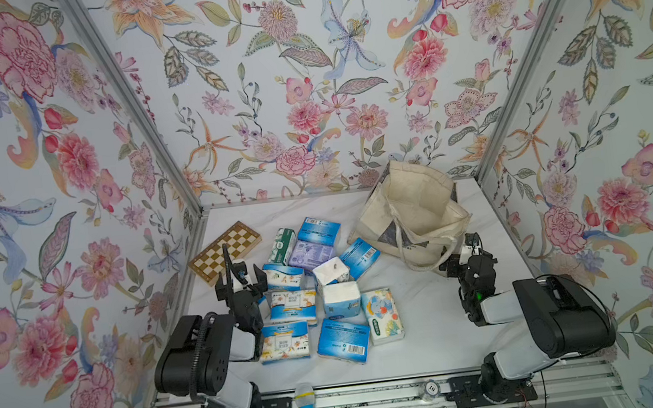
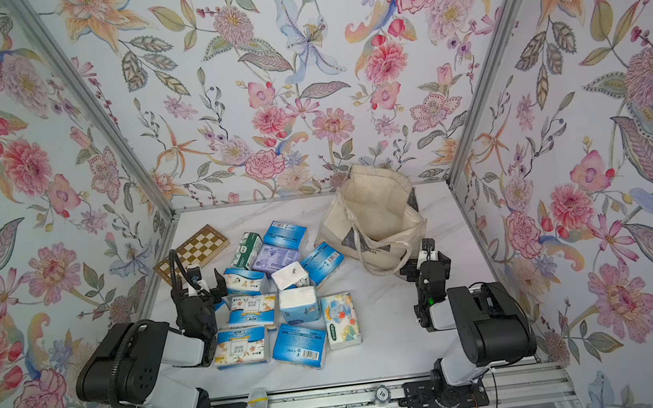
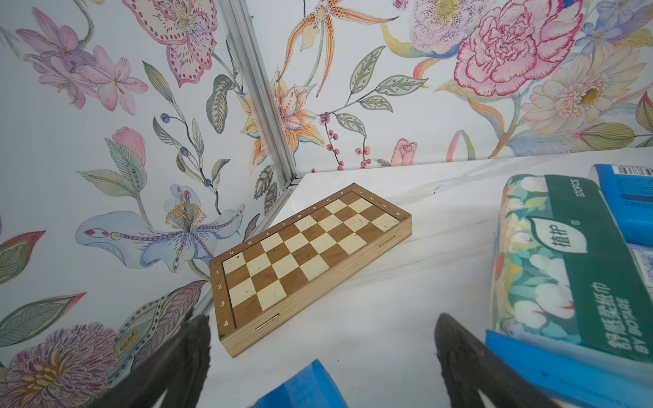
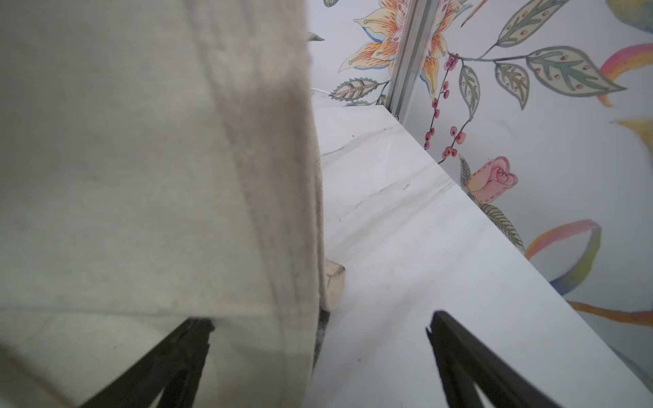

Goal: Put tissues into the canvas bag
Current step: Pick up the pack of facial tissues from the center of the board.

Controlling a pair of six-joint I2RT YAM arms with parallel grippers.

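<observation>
While both arms are sitting low at the near side of the table (image 1: pixel 426 327), the left gripper (image 1: pixel 240 282) is hovering with its jaws spread wide and nothing between them. It is hanging at the left edge of the tissues (image 1: pixel 293 304), just near of the wooden chessboard (image 1: pixel 224 248). In the left wrist view, that gripper (image 3: pixel 319 325) is pointing at the chessboard (image 3: pixel 311 254), with the green-white pack (image 3: pixel 565 268) to one side.

The tissues are lying in a loose cluster mid-table, packs touching and partly overlapping: the lavender pack (image 1: pixel 312 255) toward the far side, the plain white pack (image 1: pixel 331 271) in the middle. All of them are lying outside the canvas bag (image 1: pixel 413 207), which is slumping at the far right with its mouth gaping upward and its handles drooping nearward.

The right gripper (image 1: pixel 466 255) is also standing fully open and empty, just beside the bag's near right corner. In the right wrist view the cloth (image 4: pixel 141 159) is filling the space ahead of one finger — whether they are touching, I cannot tell.
</observation>
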